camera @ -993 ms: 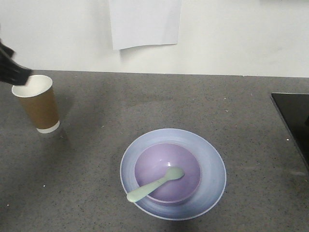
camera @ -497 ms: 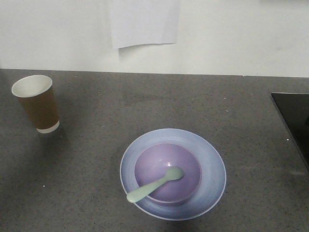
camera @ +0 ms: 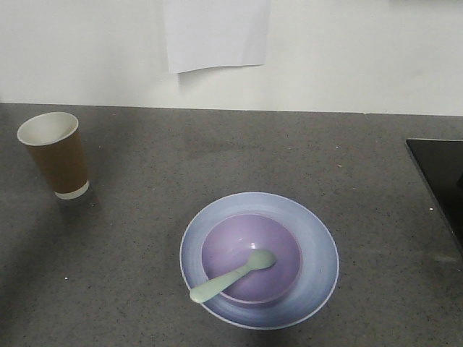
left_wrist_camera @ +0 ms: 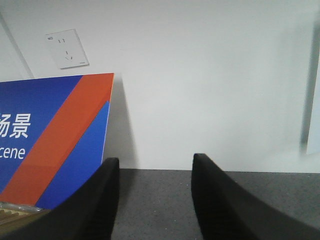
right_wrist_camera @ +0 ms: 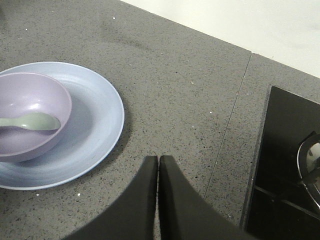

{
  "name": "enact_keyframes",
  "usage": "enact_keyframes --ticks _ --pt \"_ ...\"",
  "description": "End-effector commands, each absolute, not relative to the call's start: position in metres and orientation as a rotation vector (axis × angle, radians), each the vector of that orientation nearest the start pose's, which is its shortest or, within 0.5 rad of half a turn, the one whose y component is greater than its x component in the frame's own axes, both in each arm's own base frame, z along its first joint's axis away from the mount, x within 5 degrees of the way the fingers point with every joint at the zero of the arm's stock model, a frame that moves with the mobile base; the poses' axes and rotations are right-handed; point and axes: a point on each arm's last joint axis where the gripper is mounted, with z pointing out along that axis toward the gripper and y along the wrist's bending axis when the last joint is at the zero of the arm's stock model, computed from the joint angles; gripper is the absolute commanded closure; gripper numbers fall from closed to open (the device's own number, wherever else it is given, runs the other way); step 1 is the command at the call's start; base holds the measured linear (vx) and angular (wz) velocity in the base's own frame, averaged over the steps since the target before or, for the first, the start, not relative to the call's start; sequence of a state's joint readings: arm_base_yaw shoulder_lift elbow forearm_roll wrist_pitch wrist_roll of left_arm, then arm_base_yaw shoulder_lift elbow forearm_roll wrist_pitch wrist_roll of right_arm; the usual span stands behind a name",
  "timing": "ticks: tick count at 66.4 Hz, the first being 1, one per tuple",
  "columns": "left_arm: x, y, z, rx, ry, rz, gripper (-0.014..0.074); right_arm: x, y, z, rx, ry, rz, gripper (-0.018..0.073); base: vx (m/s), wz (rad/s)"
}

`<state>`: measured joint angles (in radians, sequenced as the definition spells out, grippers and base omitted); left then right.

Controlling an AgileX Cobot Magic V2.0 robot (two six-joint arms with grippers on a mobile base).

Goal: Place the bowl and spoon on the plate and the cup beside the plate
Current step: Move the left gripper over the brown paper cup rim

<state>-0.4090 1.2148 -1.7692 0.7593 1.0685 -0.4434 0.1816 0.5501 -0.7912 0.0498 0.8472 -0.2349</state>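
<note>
The pale blue plate (camera: 318,238) lies at the front middle of the grey counter. On it sits the purple bowl (camera: 278,235), and the mint spoon (camera: 230,277) rests in the bowl, handle over the rim toward the front left. The brown paper cup (camera: 56,153) stands upright, far to the plate's left and well apart from it. Neither arm shows in the front view. My left gripper (left_wrist_camera: 155,167) is open over bare counter, facing the wall. My right gripper (right_wrist_camera: 158,160) is shut and empty, just right of the plate (right_wrist_camera: 100,125), bowl (right_wrist_camera: 30,107) and spoon (right_wrist_camera: 30,121).
A black cooktop (camera: 441,173) is set into the counter at the right edge, also seen in the right wrist view as the cooktop (right_wrist_camera: 285,165). A blue and orange sign (left_wrist_camera: 50,140) leans against the wall left of my left gripper. White paper (camera: 217,32) hangs on the wall.
Earlier the left gripper was at the cup's rim at the far left; it has since drawn out of the front view. The cup, plate, bowl and spoon have not moved.
</note>
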Motion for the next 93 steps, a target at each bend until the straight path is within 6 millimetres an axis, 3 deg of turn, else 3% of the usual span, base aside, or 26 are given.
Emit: enact_keyframes --ticks 1,8,24,42,58,82,93 --pt "0.213 -0.029 0.563 -0.048 1.742 0.259 0.0258 0.089 0.02 0.373 -0.388 1.958 0.034 0.0565 0.0 0.0" --pt "0.239 -0.026 0.555 -0.063 1.802 0.222 0.0258 0.089 0.02 0.373 -0.386 1.959 0.044 0.0565 0.0 0.0" --pt "0.304 -0.005 0.509 -0.09 2.031 0.116 0.0258 0.089 0.02 0.373 -0.387 1.963 0.046 0.0565 0.0 0.0" --pt "0.346 0.023 0.461 -0.135 2.237 0.014 0.0251 0.089 0.02 0.373 -0.388 1.967 0.046 0.0565 0.0 0.0" --pt "0.368 0.024 0.426 -0.122 2.391 -0.042 0.0219 0.089 0.02 0.373 -0.388 1.967 0.046 0.0565 0.0 0.0" --pt "0.381 0.025 0.411 -0.126 2.43 -0.046 0.0215 0.088 0.02 0.372 -0.389 1.973 0.046 0.0565 0.0 0.0" --pt "0.391 0.026 0.392 -0.13 2.502 -0.049 0.0216 0.088 0.02 0.372 -0.389 1.973 0.046 0.0565 0.0 0.0"
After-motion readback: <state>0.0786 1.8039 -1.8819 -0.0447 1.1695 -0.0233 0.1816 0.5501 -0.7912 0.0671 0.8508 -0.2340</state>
